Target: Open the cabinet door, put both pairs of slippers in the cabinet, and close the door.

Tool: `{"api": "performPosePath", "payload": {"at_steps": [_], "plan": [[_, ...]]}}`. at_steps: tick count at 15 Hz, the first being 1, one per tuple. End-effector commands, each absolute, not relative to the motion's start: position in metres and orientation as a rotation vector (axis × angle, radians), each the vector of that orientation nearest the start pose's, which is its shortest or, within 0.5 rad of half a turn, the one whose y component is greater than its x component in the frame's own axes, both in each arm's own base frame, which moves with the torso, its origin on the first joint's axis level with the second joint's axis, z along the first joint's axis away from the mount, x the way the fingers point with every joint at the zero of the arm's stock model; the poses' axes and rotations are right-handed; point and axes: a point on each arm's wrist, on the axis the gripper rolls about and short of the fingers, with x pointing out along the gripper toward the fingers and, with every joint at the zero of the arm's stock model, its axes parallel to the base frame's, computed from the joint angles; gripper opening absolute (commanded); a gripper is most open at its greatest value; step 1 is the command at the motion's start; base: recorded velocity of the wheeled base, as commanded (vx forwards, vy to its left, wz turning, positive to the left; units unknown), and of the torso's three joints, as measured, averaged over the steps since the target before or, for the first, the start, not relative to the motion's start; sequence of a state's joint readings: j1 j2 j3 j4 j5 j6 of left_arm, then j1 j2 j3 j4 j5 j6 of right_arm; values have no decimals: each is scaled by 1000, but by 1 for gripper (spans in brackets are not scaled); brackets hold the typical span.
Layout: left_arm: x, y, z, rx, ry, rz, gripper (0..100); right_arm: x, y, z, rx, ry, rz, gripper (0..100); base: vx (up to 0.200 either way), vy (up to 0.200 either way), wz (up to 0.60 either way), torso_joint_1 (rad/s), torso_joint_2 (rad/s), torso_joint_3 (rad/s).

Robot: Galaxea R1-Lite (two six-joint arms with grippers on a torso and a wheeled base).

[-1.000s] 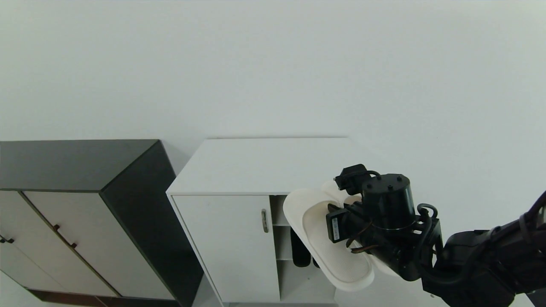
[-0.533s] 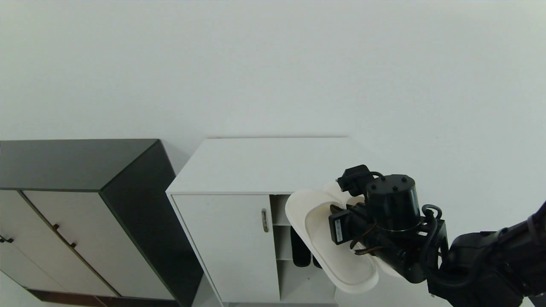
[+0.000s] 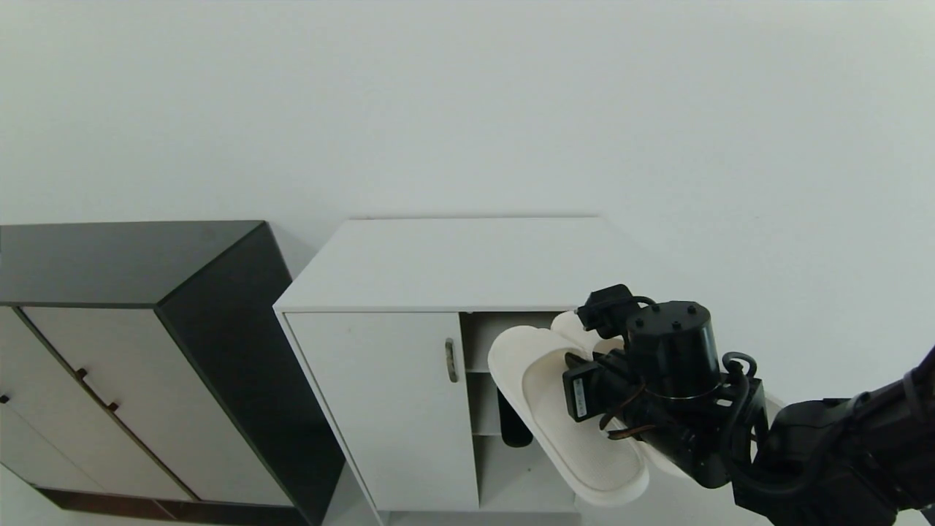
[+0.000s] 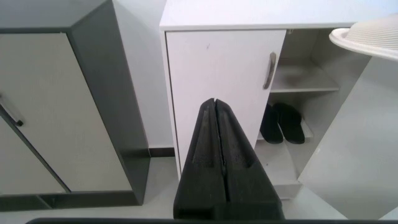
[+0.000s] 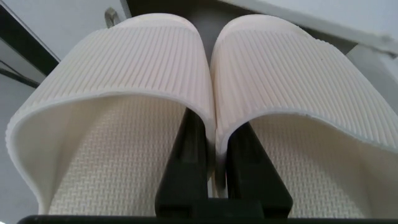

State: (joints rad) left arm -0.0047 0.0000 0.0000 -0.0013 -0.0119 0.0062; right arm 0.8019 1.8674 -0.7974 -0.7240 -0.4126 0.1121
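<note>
White slippers [image 3: 577,438] are clamped in the right gripper [image 5: 214,163] before the open cabinet [image 3: 438,263]; black slippers [image 4: 283,122] are shelved inside; the left gripper [image 4: 214,111] is pressed together, empty

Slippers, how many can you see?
4. Two white slippers are clamped in the right gripper, before the open cabinet; two black slippers sit on a shelf inside. Others may be hidden.

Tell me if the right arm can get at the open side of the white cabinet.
Probably yes: the cabinet stands open on that side, with nothing between it and the white slippers the right arm holds.
</note>
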Motion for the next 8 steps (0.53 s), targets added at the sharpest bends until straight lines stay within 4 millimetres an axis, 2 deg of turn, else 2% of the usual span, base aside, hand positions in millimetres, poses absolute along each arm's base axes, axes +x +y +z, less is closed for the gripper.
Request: {"api": "performPosePath", "payload": {"at_steps": [1, 8], "plan": [[-23, 0, 76, 6, -2, -17, 0, 237, 232, 136, -88, 306, 369, 0, 0, 0, 0, -227, 515, 286], [-23, 0, 76, 6, 0, -17, 0, 237, 233, 135, -91, 310, 370, 0, 0, 0, 0, -229, 549, 310]]}}
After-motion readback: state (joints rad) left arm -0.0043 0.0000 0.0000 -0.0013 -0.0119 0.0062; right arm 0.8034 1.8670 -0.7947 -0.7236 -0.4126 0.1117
